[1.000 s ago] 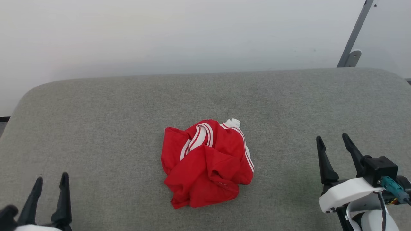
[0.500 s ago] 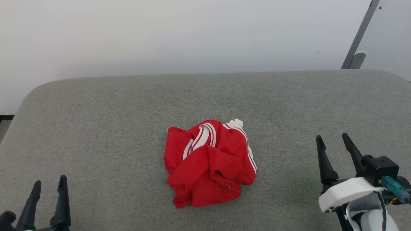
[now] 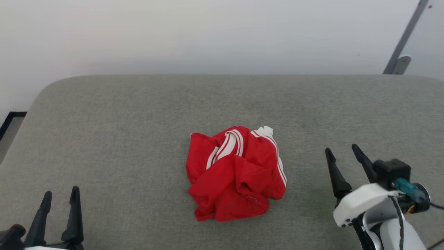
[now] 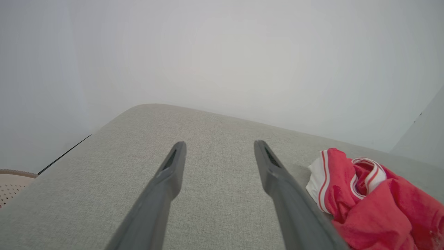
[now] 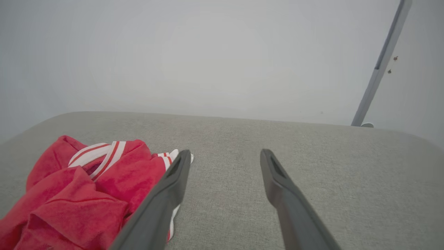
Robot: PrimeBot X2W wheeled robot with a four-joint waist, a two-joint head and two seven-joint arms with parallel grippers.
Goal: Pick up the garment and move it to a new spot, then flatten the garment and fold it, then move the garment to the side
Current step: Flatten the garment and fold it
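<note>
Garment [image 3: 237, 173] crumpled, front hidden in folds; left pincer [image 3: 61, 191], right pincer [image 3: 341, 148] spread, empty

Red garment [image 3: 236, 177], white stripes; grey cushion [image 3: 121, 139].

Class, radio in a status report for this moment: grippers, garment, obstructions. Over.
Left gripper open, empty. Right gripper open, empty. Garment crumpled on grey cushion, untouched, apart from both grippers. No obstacle seen between them.

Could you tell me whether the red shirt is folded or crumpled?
Crumpled: the red shirt lies bunched in a heap, its folds overlapping.
</note>
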